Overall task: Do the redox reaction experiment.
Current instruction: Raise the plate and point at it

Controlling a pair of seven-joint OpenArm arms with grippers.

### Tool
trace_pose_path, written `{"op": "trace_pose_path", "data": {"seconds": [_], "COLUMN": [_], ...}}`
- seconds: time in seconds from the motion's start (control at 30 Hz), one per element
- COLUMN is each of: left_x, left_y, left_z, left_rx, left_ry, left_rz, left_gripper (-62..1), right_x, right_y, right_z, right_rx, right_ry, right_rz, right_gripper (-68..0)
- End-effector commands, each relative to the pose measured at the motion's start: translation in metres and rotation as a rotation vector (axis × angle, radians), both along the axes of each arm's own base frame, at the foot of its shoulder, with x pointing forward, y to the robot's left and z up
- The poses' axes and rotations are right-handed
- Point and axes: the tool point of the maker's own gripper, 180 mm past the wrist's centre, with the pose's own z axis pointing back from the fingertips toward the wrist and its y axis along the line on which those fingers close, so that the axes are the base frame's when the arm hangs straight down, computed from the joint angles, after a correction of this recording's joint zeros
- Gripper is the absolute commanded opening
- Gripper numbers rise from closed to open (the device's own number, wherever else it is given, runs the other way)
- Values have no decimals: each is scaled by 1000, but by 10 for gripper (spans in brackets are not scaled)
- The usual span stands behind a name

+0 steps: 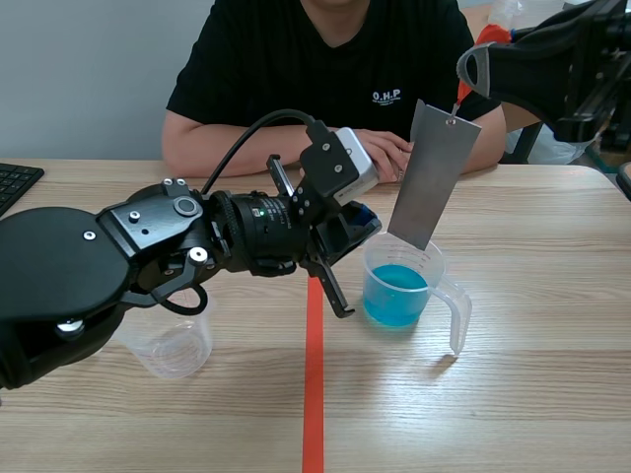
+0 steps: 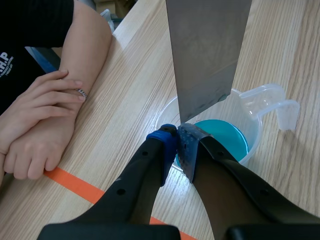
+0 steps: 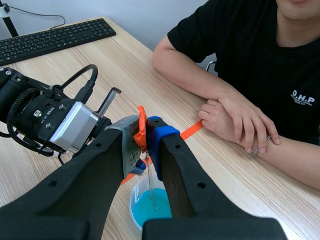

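My right gripper (image 3: 144,129) is pinched shut on a small orange-red tab (image 1: 463,95). A flat grey metal plate (image 1: 432,175) hangs from it, tilted, with its lower edge in the mouth of the clear plastic beaker (image 1: 452,296) holding blue liquid (image 1: 396,294). The plate and liquid do not touch. My left gripper (image 2: 178,142) is closed on nothing, just above that beaker's near rim.

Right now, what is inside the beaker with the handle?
Blue liquid lies in the beaker. The hanging metal plate reaches down to its rim; the plate's lowest corner is above the liquid and does not touch it.
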Motion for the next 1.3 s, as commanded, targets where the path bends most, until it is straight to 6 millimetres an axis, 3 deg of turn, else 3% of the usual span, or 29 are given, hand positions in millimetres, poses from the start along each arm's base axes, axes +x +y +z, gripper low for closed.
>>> {"op": "trace_pose_path", "data": {"seconds": [0.0, 0.53, 0.73, 0.87, 1.0, 1.1, 1.27], "left_x": [4, 3, 5, 10, 15, 14, -8], "left_y": [-8, -9, -1, 23, 60, 90, 138], "left_z": [19, 24, 20, 14, 11, 27, 50], "left_rx": [-44, -73, -56, -45, -37, -71, -100], "left_ry": [-36, -52, -53, -36, -7, -14, -29], "left_rz": [-11, -22, -11, 19, 77, 121, 170], "left_gripper": [-560, -560, -560, -560, -560, -560, -560], "right_x": [1, 1, 1, 1, 1, 1, 1], "right_y": [-1, -1, -1, -1, -1, -1, -1], "right_z": [11, 11, 11, 11, 12, 12, 11], "right_rx": [10, 11, 11, 11, 11, 11, 7], "right_ry": [-33, -34, -34, -34, -34, -34, -32], "right_rz": [2, 2, 2, 2, 2, 2, 1], "right_gripper": [-662, -662, -662, -662, -662, -662, -662]}}
